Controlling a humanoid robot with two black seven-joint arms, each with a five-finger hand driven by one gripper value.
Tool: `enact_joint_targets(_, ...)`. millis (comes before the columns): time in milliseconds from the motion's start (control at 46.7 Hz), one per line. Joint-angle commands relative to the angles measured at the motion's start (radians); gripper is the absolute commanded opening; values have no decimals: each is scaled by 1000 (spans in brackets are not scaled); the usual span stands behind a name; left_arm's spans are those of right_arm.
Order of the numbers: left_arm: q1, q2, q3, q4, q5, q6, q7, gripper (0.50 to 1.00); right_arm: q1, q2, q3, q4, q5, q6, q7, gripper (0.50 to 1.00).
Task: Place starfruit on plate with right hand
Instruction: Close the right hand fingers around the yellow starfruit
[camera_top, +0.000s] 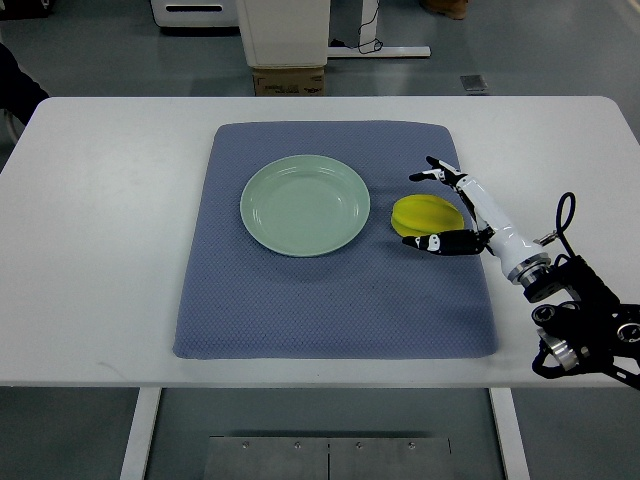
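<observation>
A yellow starfruit (423, 215) lies on the blue-grey mat (330, 300), just right of the pale green plate (304, 205). The plate sits empty on the mat's upper middle. My right hand (440, 208) comes in from the lower right and brackets the starfruit from its right side. Its fingers (433, 171) are spread beyond the fruit's far side and its thumb (432, 242) lies at the near side. The hand is open around the fruit, which still rests on the mat. The left arm does not show.
The mat covers the centre of a white table (100, 250). The right arm's black wrist and cable (575, 300) hang over the table's right front corner. Beyond the far edge stand a cardboard box (289, 80) and furniture bases on the floor.
</observation>
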Motion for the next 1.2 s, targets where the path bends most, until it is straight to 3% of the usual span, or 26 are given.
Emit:
enact_joint_targets(0, 0, 0, 0, -1, 0, 0, 0, 1000, 0, 17, -1, -16, 1, 0, 0, 1000)
enact_joint_targets(857, 0, 0, 0, 0, 1, 0, 0, 1000, -1, 83, -46, -148, 3, 0, 0, 989)
enact_joint_targets(1179, 0, 0, 0, 0, 1, 0, 0, 1000, 0, 85, -46, -160, 4, 0, 0, 922)
